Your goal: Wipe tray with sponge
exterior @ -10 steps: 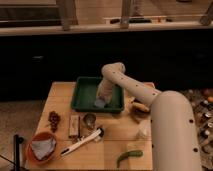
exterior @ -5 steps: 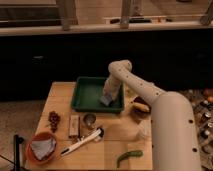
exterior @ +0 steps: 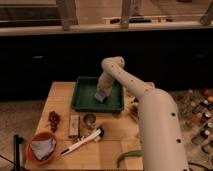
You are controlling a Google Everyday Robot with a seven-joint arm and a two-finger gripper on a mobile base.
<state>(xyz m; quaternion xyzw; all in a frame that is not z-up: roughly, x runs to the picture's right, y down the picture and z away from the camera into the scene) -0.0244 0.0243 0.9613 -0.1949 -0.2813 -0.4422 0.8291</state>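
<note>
A green tray (exterior: pixel 82 97) sits at the back middle of the wooden table (exterior: pixel 62 90). My white arm reaches over it from the right. My gripper (exterior: pixel 101 95) is down inside the tray, right of its middle, holding a grey-blue sponge (exterior: pixel 100 96) on the tray floor. The gripper covers most of the sponge.
On the table in front of the tray are a small metal cup (exterior: pixel 89 119), a brown block (exterior: pixel 74 125), a dark red cluster (exterior: pixel 54 119), a white-handled brush (exterior: pixel 82 142), an orange bowl with a cloth (exterior: pixel 42 148) and a green pepper (exterior: pixel 131 157). Bottles (exterior: pixel 200 117) stand at the right.
The view has not shifted, so the table sits the same in frame. My arm with the sponge moved a little leftward in the tray and stays down inside it.
</note>
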